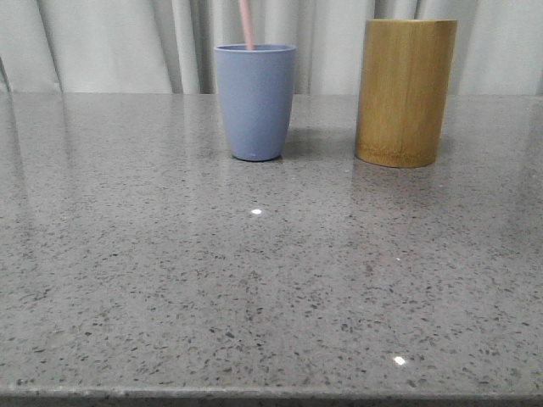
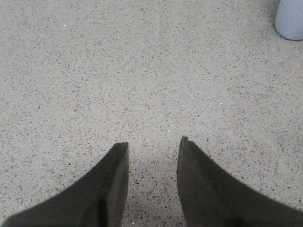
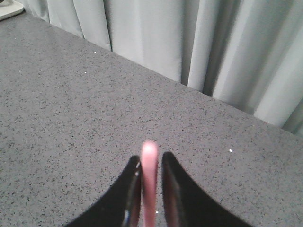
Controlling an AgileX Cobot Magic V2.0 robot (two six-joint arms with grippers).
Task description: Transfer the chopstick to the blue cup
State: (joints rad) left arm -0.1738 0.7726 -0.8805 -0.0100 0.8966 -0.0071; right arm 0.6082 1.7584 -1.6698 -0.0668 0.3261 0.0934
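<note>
My right gripper (image 3: pixel 150 163) is closed snugly on the chopstick (image 3: pixel 149 184), whose pale pink end pokes up between the two dark fingers with almost no gap on either side. In the front view the chopstick (image 1: pixel 246 24) drops nearly upright, leaning slightly, into the mouth of the blue cup (image 1: pixel 254 102), which stands far back on the speckled table (image 1: pixel 254 297) with the bamboo holder (image 1: pixel 405 91) well apart to its right. So I judge this to be the closing step: the stick is already inside the cup and I only have to let go. I cannot tell whether its lower tip has reached the bottom, since the cup wall hides it. The next move calls for spreading my fingers gently and lifting straight up, so the stick settles against the rim without tipping the light cup. My left gripper (image 2: pixel 154 146) hangs open over bare table, holding nothing, with the blue cup (image 2: pixel 289 19) off at the edge of its view.
</note>
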